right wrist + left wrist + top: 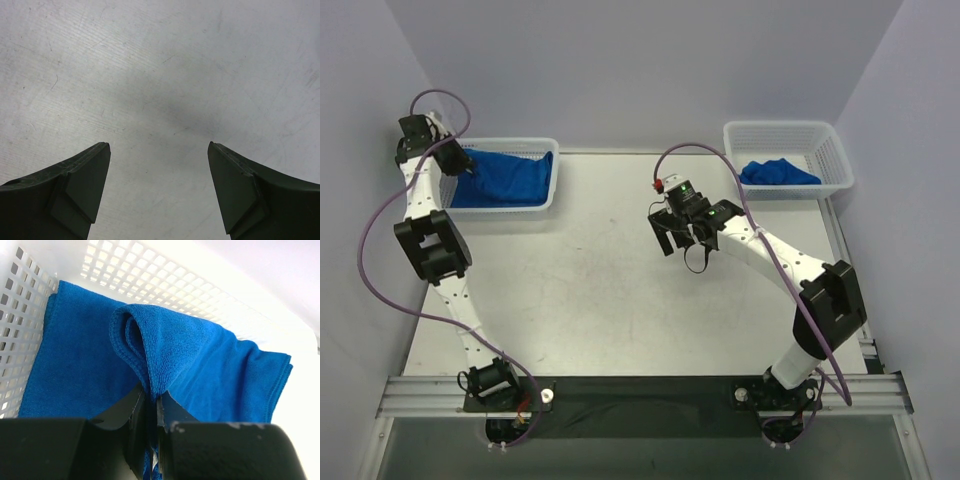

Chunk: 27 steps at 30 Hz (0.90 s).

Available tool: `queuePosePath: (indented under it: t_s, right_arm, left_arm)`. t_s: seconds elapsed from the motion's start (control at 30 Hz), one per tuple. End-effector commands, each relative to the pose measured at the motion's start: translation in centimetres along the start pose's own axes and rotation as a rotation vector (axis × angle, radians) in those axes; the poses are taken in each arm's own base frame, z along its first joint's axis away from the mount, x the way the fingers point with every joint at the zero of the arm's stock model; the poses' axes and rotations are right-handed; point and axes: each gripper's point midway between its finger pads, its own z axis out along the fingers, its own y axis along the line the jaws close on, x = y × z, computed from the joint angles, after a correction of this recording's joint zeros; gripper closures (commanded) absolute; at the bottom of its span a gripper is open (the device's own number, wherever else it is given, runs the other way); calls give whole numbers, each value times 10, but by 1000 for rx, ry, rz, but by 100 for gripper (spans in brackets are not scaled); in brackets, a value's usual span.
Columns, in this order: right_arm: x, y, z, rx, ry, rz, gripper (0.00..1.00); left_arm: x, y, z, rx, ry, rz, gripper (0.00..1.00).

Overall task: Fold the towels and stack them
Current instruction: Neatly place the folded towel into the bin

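Note:
A royal-blue towel point(510, 180) lies in the white mesh basket point(548, 150) at the back left. My left gripper point(468, 170) reaches into that basket. In the left wrist view my left gripper point(151, 395) is shut on a raised fold of the towel point(200, 355), which drapes over flat blue cloth point(75, 350) beneath it. Another towel point(778, 173) lies crumpled in the white basket point(790, 128) at the back right. My right gripper point(682, 245) hangs open over the middle of the table, and in the right wrist view nothing sits between the fingers of the right gripper point(159, 147).
The basket wall point(20, 305) stands close on the left of my left gripper. The grey tabletop point(590, 270) stretches between the two baskets. A metal rail point(650, 385) with both arm bases runs along the near edge.

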Motion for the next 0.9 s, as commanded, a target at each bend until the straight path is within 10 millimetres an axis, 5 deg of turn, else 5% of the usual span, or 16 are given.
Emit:
queuePosePath:
  t_s: [0.0, 0.23, 0.87]
  right_arm:
    - [-6, -6, -2, 22, 7, -2, 20]
    - [-7, -7, -1, 21, 8, -6, 20]
    - [-12, -7, 3, 20, 7, -7, 20]
  left_arm:
    - [-57, -31, -47, 60, -162, 44, 100]
    - [-66, -38, -60, 60, -191, 44, 100]
    - [-62, -19, -62, -11, -176, 35, 100]
